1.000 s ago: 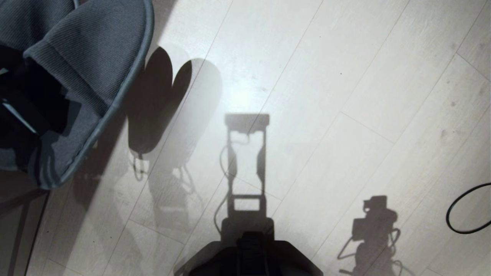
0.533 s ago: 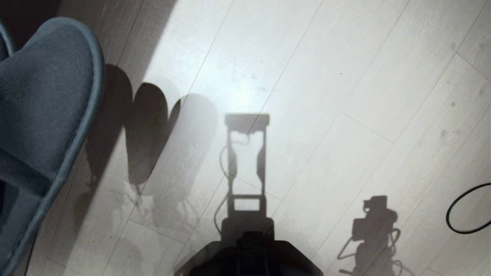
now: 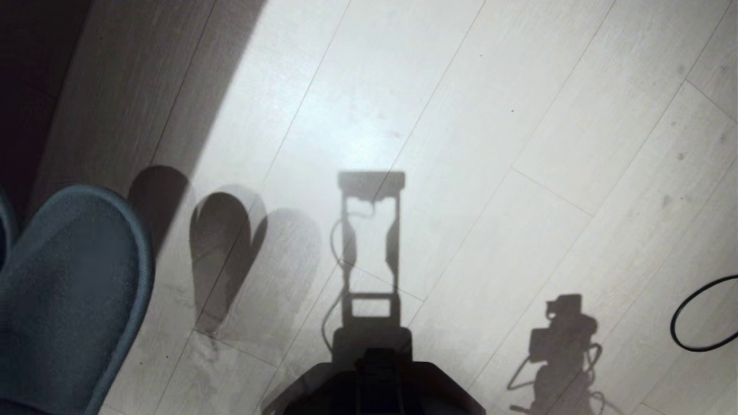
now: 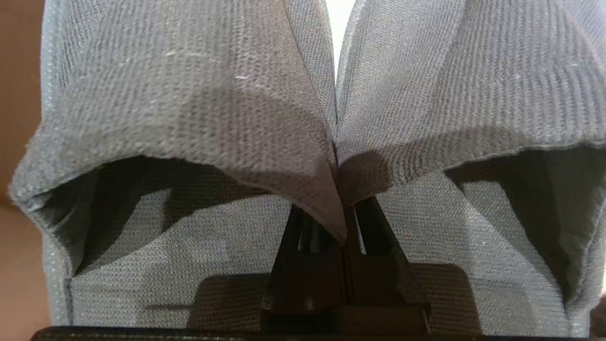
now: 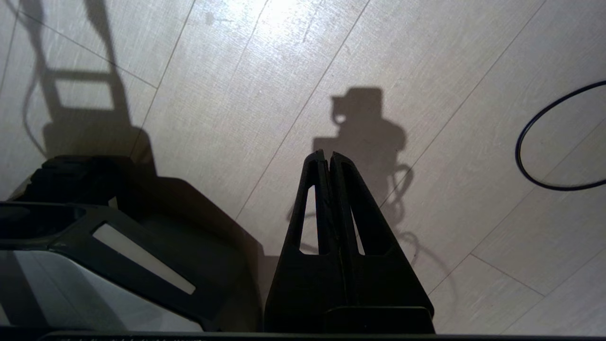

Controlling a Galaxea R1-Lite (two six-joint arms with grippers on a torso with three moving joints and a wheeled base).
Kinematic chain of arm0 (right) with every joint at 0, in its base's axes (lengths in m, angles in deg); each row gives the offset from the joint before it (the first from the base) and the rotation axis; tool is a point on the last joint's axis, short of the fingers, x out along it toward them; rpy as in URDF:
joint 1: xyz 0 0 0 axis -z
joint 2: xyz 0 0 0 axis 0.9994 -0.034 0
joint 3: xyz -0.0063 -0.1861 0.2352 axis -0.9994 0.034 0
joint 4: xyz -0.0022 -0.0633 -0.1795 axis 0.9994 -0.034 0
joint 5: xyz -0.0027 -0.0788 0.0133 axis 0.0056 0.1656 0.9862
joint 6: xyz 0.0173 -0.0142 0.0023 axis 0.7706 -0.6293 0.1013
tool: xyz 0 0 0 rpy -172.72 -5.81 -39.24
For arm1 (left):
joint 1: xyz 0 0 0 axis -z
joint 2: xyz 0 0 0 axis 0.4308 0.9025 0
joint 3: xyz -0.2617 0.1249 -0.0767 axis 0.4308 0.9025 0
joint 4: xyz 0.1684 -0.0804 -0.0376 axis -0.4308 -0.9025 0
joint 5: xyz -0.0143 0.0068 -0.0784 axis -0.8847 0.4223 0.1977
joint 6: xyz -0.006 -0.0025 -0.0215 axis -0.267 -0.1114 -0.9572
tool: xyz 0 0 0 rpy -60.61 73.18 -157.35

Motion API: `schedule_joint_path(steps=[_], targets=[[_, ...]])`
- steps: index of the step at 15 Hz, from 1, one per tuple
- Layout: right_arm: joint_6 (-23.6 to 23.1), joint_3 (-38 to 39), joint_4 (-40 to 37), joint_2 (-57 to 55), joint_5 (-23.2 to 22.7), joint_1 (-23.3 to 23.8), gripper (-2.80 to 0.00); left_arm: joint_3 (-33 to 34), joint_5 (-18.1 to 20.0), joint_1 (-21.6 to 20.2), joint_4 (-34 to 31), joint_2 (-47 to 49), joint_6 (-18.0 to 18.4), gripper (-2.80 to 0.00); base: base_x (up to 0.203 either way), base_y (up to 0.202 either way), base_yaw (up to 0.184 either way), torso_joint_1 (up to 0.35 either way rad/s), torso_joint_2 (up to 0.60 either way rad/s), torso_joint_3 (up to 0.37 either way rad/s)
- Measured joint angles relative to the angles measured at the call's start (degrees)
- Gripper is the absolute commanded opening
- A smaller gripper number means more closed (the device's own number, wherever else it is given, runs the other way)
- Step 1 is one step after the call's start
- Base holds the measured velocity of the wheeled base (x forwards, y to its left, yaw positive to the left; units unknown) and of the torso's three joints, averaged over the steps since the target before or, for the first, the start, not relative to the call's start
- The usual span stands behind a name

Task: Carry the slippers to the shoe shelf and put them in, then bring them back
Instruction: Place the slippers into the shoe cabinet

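The left gripper (image 4: 343, 237) is clenched on the inner edges of both soft, light grey-blue fabric slippers (image 4: 189, 118), which sag; the right gripper (image 5: 327, 161) is clenched empty.

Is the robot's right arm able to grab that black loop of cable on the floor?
Probably yes. The right gripper is shut and empty, hanging above bare floor, and nothing lies between it and the black cable loop off to its side. It would need to open first.
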Motion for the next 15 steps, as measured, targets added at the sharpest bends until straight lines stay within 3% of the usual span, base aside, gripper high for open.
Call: schedule_joint_path(steps=[7, 12, 15], targets=[[0.0, 0.0, 0.0, 0.0, 0.0, 0.0, -2.8, 4.2, 1.1, 0.0, -17.4, -8.2, 3.4, -2.8, 0.0, 0.0, 0.0, 0.0, 0.0, 0.0], [0.0, 0.0, 0.0, 0.0, 0.0, 0.0, -2.8, 4.3, 0.2, 0.2, -18.3, -9.4, 0.8, -2.8, 0.0, 0.0, 0.0, 0.0, 0.0, 0.0], [0.0, 0.0, 0.0, 0.0, 0.0, 0.0, -2.8, 4.3, 0.4, 1.3, -23.1, -12.7, -1.8, -2.8, 0.0, 0.0, 0.0, 0.0, 0.0, 0.0]])
